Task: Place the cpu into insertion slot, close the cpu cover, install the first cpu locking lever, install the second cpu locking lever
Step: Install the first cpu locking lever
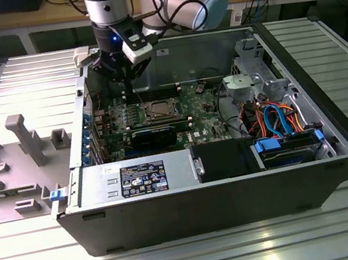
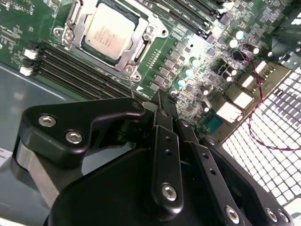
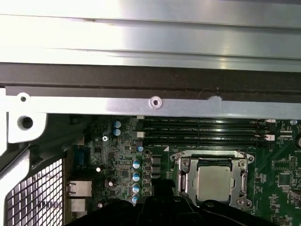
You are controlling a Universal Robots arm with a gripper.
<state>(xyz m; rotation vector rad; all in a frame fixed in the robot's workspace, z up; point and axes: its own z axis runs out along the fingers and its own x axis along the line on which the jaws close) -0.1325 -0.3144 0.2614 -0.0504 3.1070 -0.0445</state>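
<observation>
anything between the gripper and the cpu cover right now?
Only the thin locking lever. The gripper hangs over bare board just beside the socket; the cpu cover lies flat around the cpu, with no cable or other part crossing between them.

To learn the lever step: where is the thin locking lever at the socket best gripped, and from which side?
Probably its free upper end, from above: the locking lever rises as a thin rod from the cpu cover corner, its foot low and crowded.

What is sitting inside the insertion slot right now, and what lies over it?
The cpu lies in the insertion slot, its silvery top showing in both wrist views. The cpu cover frames it, closed over its edges. The socket contacts beneath are covered by the cpu and cannot be seen.
</observation>
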